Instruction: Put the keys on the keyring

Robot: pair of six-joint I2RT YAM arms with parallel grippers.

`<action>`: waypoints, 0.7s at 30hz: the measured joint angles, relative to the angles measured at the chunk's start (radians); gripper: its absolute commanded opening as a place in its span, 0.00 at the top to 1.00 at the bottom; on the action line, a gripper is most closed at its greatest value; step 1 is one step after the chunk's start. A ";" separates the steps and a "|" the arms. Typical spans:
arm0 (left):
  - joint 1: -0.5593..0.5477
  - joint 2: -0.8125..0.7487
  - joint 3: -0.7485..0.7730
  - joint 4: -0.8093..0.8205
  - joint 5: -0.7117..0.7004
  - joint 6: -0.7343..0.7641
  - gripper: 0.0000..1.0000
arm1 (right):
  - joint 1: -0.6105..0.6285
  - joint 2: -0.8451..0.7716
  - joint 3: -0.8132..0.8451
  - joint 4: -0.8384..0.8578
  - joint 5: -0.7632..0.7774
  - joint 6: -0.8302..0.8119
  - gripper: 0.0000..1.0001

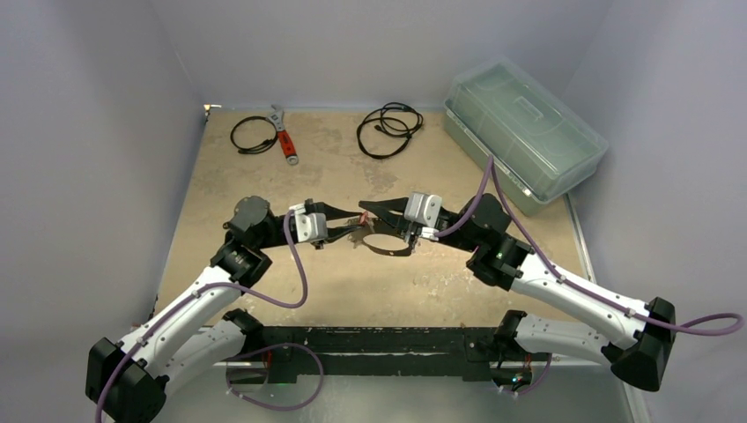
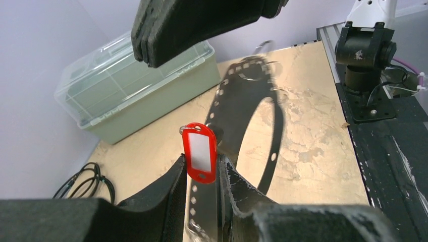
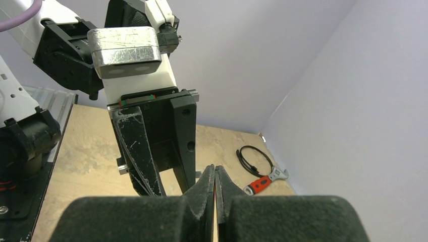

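The keyring shows as a dark floppy loop of band with small holes, hanging between the two grippers above the tan table. A red plastic key tag with a small metal ring sits between my left gripper's fingertips, which press on its edges. The band runs between the fingers behind it. My left gripper points right. My right gripper points left just above it, jaws shut to a thin slit, with nothing seen held. The blue and dark keys are out of view.
A red-handled wrench and two black coiled cables lie at the back. A clear-lidded green box stands at the back right. A black rail runs along the near edge.
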 measured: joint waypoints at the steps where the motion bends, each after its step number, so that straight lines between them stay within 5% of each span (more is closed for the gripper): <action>1: 0.000 0.000 0.000 -0.008 -0.002 0.003 1.00 | 0.000 -0.001 -0.001 0.000 0.002 0.000 1.00; 10: 0.000 0.012 0.027 -0.145 -0.045 0.089 1.00 | 0.000 -0.013 -0.016 -0.008 0.053 0.000 1.00; 21: 0.000 0.053 0.080 -0.302 -0.166 0.159 1.00 | 0.000 -0.011 -0.021 -0.040 0.198 0.013 0.62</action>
